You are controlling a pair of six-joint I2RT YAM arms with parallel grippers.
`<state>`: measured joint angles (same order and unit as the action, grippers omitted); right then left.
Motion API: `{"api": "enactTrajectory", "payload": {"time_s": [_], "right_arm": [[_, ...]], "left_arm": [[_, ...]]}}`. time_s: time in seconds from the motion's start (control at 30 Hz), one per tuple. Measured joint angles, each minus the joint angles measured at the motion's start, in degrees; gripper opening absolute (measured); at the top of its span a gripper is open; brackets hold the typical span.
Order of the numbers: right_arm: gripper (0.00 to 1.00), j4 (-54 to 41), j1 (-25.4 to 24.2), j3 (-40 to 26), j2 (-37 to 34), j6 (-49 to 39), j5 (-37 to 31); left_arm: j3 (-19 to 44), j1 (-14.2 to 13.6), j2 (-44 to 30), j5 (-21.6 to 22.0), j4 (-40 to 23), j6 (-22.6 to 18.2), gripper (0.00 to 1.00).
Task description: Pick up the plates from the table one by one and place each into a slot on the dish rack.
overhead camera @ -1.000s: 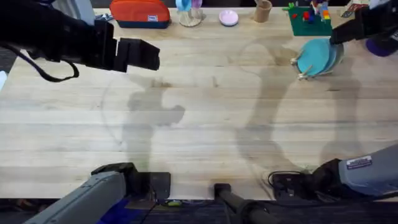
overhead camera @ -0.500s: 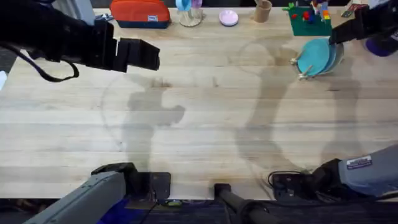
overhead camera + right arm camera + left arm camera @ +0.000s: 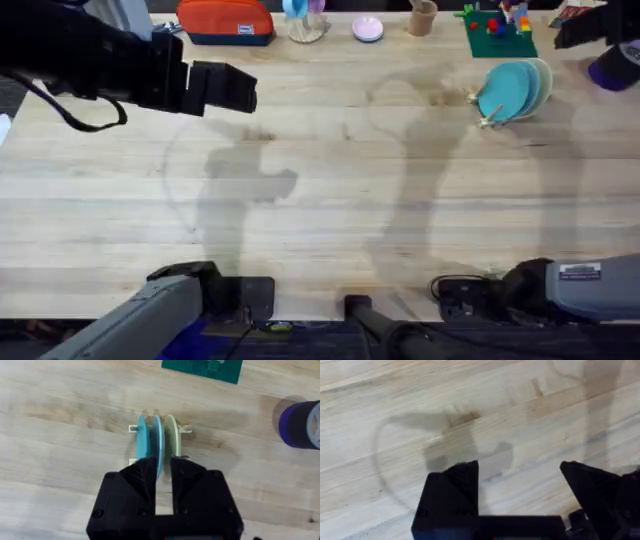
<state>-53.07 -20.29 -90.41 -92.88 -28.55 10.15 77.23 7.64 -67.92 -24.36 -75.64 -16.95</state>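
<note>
Since the earlier overhead frame: right gripper (image 3: 566,30) has pulled back from the dish rack (image 3: 486,112) toward 1 o'clock, now apart from it at the far right edge of the counter (image 3: 320,200). Left arm unchanged.

Plates (image 3: 510,90): three stand on edge in the rack, side by side, in the far right part of the counter. Right wrist view gives the order across the rack (image 3: 133,428): a teal one, the sky-blue plate (image 3: 157,440) in the middle slot, a pale green one. All upright, none leaning out.

Right fingers: narrow gap, holding nothing. They sit in line with the sky-blue plate's edge, so the plates' flat faces run parallel to the finger faces.

Left gripper (image 3: 225,88): fingers wide apart, empty, hovering over bare counter at the far left.

No plate lies loose on the open planks. One small pink round dish (image 3: 367,28) sits at the far edge, 12 o'clock side. Judgement: if that is a remaining plate, it lies flat, at roughly 2 o'clock from the left fingers and 9 o'clock from the right fingers. The left gripper looks the nearer, the right is nearer the rack.
</note>
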Motion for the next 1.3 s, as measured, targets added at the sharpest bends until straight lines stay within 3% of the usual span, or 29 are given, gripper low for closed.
{"api": "enactTrajectory", "payload": {"time_s": [0.1, 0.2, 0.27, 0.3, 0.83, 1.3], "right_arm": [[0.230, -0.83, 0.00, 0.00, 1.40, 0.00, -0.01], [0.601, -1.29, 0.00, 0.00, 2.66, 0.19, -0.02], [0.904, -1.73, 0.00, 0.00, 3.32, 0.21, -0.02], [0.968, -1.89, 0.00, 0.00, 3.54, 0.19, -0.02], [0.993, -5.04, 0.00, 0.00, 4.74, 1.13, 1.85], [0.993, -13.62, 0.00, 0.00, 18.90, 1.79, 3.26]], "left_arm": [[0.00, 0.00, 0.00, 0.02, 0.00, 0.02, 0.994], [0.00, 0.00, 0.00, 0.02, 0.00, 0.02, 0.994], [0.00, 0.00, 0.00, 0.01, 0.00, 0.02, 0.994], [0.00, 0.00, 0.00, 0.00, 0.00, 0.02, 0.994], [0.00, 0.00, 0.00, 0.02, 0.00, 0.02, 0.994], [0.00, 0.00, 0.00, 0.02, 0.00, 0.02, 0.994]]}}
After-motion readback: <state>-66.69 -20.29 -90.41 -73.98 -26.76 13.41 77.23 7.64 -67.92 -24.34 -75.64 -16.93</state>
